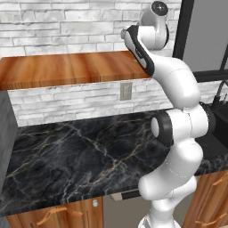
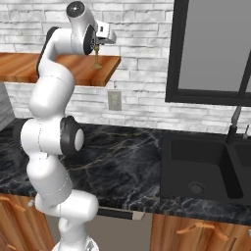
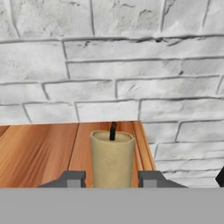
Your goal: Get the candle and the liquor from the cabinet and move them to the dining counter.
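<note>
Hand view, lower centre: the candle (image 3: 112, 158) stood between my two fingertips (image 3: 72, 179), its pale wax top and dark wick rising above them. My jaws were drawn in close on either side of the wax; whether they already pressed on it or stood just clear, I could not tell. The candle rested near the right-hand end of the wooden shelf (image 3: 39, 153), the cabinet of the task, with the white brick wall (image 3: 131, 65) behind it.

Right base view, upper left: my gripper (image 2: 99, 43) hung over the shelf's end, and the slim brass candlestick (image 2: 97, 59) showed below it, its round foot on the wood.

Left base view: the shelf (image 1: 67, 67) ran across the upper half of the frame, above the black marble worktop (image 1: 80, 156). I saw no bottle on the stretch of shelf in view.

Risks, as I judged them. The grip sat high, on the wax and not on the metal stem, so the candle might slip or tilt within the jaws on lifting. The foot stood close to the shelf's edge; a sideways nudge could tip it off toward the worktop. A hard squeeze might mar the soft wax.
</note>
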Robot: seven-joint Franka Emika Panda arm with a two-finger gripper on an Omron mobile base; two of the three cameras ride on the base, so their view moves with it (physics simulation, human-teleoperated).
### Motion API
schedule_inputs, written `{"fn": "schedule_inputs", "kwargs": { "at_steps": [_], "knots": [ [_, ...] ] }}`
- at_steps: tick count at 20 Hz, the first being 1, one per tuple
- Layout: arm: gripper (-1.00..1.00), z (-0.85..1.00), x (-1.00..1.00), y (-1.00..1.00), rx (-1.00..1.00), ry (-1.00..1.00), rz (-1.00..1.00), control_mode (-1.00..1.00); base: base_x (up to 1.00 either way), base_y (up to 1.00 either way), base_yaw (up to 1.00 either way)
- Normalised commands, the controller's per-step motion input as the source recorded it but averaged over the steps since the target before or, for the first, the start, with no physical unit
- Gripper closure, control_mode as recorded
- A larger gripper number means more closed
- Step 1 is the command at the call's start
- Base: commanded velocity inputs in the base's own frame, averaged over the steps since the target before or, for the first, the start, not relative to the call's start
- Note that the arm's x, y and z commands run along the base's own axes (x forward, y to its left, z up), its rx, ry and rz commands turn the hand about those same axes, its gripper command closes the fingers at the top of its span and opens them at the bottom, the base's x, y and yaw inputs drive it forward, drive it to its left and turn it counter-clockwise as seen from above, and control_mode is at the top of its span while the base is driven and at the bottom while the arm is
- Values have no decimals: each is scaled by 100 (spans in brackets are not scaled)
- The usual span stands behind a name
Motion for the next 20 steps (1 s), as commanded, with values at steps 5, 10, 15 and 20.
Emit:
{"fn": "schedule_inputs", "kwargs": {
  "at_steps": [5, 10, 15, 20],
  "knots": [
    [100, 3, -17, 0, 0, 0, 0, -100, 0, 0, 0],
    [100, 2, -74, 0, 0, -3, 0, -100, 0, 0, 0],
    [100, 0, -100, 0, 0, -6, 0, -100, 0, 0, 0],
    [100, 0, -100, 0, 0, -3, 0, -100, 0, 0, 0]
  ]
}}
